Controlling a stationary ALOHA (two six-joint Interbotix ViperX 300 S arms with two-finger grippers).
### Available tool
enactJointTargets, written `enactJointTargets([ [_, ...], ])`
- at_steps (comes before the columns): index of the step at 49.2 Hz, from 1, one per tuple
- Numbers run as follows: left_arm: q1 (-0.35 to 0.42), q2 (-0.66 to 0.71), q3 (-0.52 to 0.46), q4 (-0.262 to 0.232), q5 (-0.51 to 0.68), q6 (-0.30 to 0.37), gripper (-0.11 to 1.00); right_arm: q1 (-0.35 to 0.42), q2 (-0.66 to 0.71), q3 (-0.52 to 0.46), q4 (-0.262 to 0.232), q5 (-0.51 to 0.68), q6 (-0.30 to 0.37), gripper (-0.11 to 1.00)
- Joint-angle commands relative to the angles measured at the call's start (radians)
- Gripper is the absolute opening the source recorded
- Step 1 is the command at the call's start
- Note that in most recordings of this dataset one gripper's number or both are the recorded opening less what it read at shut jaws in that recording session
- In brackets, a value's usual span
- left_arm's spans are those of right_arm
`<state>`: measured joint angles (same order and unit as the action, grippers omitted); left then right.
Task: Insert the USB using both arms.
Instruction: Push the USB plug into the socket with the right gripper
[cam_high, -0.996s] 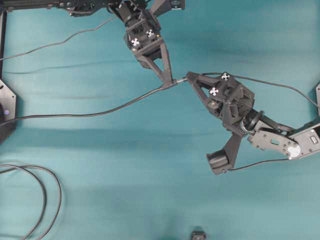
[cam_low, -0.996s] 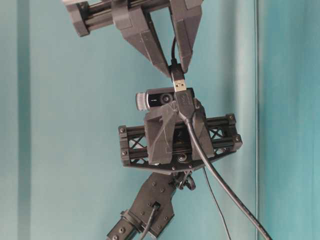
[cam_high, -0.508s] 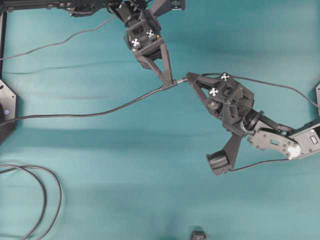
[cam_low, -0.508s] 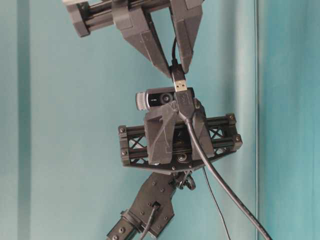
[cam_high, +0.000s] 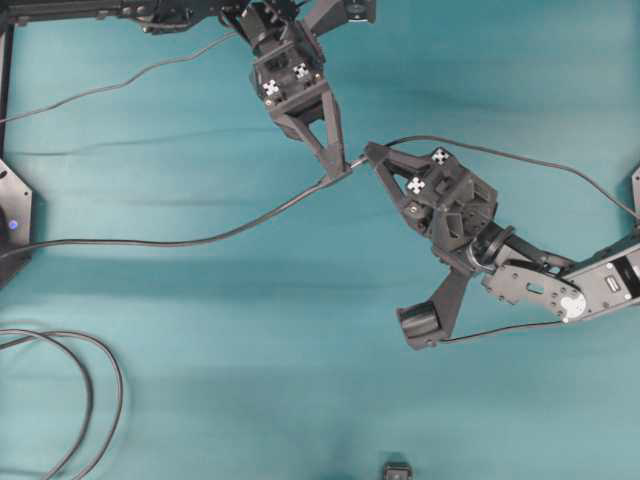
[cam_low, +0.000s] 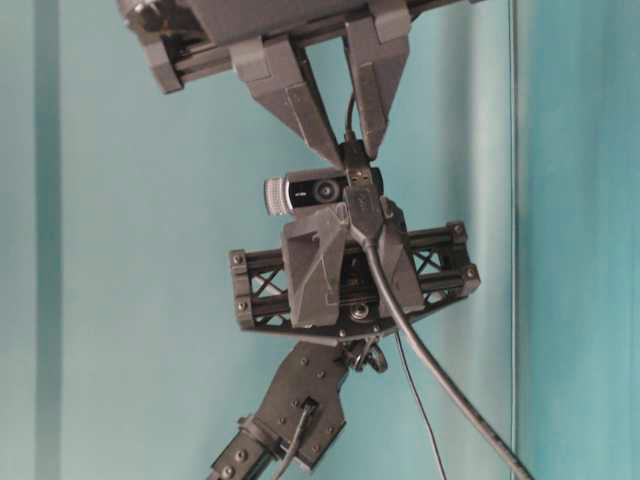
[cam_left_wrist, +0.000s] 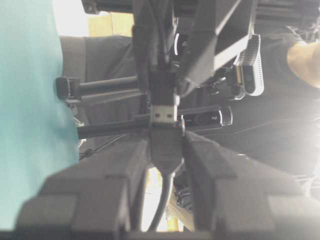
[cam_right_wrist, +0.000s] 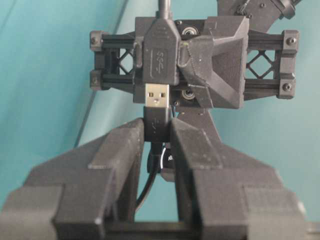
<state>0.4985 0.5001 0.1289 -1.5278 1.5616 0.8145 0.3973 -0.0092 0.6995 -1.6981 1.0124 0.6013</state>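
Observation:
The USB (cam_right_wrist: 159, 96) is a black plug with a silvery tip, and my right gripper (cam_right_wrist: 157, 125) is shut on its body. The tip sits in the mouth of the rounded dark socket end (cam_right_wrist: 161, 55). Part of the silver still shows. My left gripper (cam_left_wrist: 165, 137) is shut on that socket end (cam_left_wrist: 166, 150), with the USB (cam_left_wrist: 163, 114) meeting it head-on. In the overhead view the left gripper (cam_high: 335, 172) and the right gripper (cam_high: 372, 155) meet tip to tip above the teal table, the USB (cam_high: 357, 160) between them. From table level, the right gripper (cam_low: 352, 155) stands above the left gripper (cam_low: 365, 212).
The socket's dark cable (cam_high: 200, 240) trails left across the teal cloth. The plug's thin cable (cam_high: 540, 165) runs off to the right. A looped grey cable (cam_high: 100, 380) lies at the lower left and a small dark block (cam_high: 398, 470) at the bottom edge.
My right gripper has moved left toward the left gripper. The plug has gone deeper into the socket, and less of the silver tip shows at table level.

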Motion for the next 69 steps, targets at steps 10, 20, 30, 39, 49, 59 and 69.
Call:
enactJointTargets([
  [10,0.006,0.000,-0.052,-0.008,-0.009,0.000,0.26,0.009,-0.008,-0.038,-0.011,0.003,0.005,0.19],
  [20,0.018,0.006,-0.067,-0.008,-0.014,0.000,0.26,0.028,-0.008,-0.040,-0.011,0.005,0.008,0.18],
  [30,0.025,0.009,-0.078,0.003,-0.015,-0.003,0.26,0.046,-0.008,-0.040,-0.011,0.014,0.023,0.18],
  [39,0.025,0.023,-0.100,0.002,-0.015,-0.003,0.26,0.046,-0.008,-0.044,-0.011,0.009,0.023,0.19],
  [49,0.026,0.044,-0.146,0.011,-0.011,-0.009,0.26,0.046,-0.005,-0.044,-0.011,-0.026,0.023,0.18],
  [59,0.035,0.044,-0.144,0.020,-0.005,-0.014,0.26,0.046,-0.002,-0.046,-0.011,-0.029,0.025,0.18],
  [69,0.038,0.040,-0.144,0.020,-0.005,-0.014,0.26,0.043,-0.002,-0.032,-0.009,-0.028,0.034,0.18],
])
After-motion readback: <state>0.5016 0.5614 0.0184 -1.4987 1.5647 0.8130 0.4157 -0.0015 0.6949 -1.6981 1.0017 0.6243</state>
